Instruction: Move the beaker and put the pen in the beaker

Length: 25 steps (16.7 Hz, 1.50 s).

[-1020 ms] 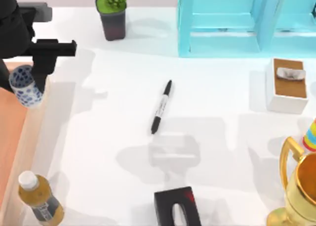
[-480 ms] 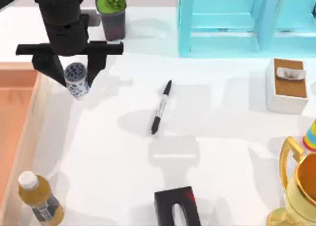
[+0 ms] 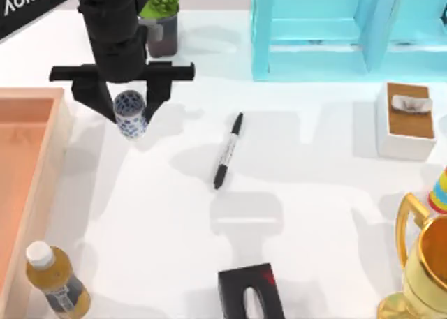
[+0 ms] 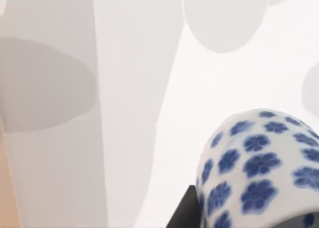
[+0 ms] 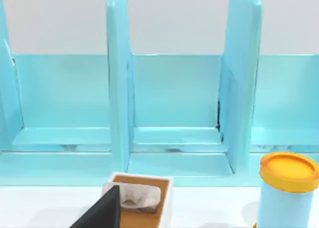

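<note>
The beaker (image 3: 130, 114), a small white cup with blue flowers, hangs tilted between the fingers of my left gripper (image 3: 127, 104), which is shut on it at the back left of the table. The same beaker (image 4: 259, 168) looms close in the left wrist view, with a dark fingertip (image 4: 185, 212) against its side and white table below. Right of the beaker, apart from it, the black pen (image 3: 228, 150) lies flat on the table, slanted, near the middle. A black object lies at the front edge, below the pen.
A wooden tray (image 3: 42, 144) lines the left side, with an amber bottle (image 3: 56, 280) at front left. A plant pot (image 3: 159, 22) stands just behind the left gripper. A cyan shelf (image 3: 314, 54), tissue box (image 3: 406, 120) and gold trophy (image 3: 422, 263) occupy the right.
My left gripper has carried the beaker rightward, from over the tray's edge to above the white table near the plant pot. The pen and right arm have not moved.
</note>
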Motion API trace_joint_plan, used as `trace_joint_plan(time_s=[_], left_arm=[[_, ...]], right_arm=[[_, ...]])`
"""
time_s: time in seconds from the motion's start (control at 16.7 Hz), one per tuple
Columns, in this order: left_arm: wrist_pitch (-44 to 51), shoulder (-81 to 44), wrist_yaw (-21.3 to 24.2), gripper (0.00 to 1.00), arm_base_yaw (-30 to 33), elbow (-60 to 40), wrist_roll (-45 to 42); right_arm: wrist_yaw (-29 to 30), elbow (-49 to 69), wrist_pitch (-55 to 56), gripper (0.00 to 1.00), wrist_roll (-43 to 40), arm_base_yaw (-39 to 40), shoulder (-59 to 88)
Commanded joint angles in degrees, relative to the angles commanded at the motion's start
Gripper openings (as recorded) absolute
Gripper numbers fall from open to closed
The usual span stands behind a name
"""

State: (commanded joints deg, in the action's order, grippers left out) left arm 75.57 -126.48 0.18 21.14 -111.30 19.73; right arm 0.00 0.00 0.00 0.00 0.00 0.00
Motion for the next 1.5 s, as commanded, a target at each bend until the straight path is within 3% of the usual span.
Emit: trace_joint_plan(time_s=[0.36,0.66,1.44,1.5], left_arm=[[-8.68,-0.88,-0.03,0.00,0.20,7.19,-0.02],[-9.45,-1.02,-0.02,0.00,0.24,7.97,-0.04],[-9.45,-1.02,-0.02,0.98,0.24,7.97,-0.04],[-9.45,-1.02,-0.02,1.00,0.24,7.97,-0.04]], right_arm=[[0.00,0.00,0.00,1.00,0.00,0.00,0.00],[0.00,0.00,0.00,1.00,0.00,0.00,0.00],[0.00,0.00,0.00,1.00,0.00,0.00,0.00],[0.00,0.00,0.00,1.00,0.00,0.00,0.00]])
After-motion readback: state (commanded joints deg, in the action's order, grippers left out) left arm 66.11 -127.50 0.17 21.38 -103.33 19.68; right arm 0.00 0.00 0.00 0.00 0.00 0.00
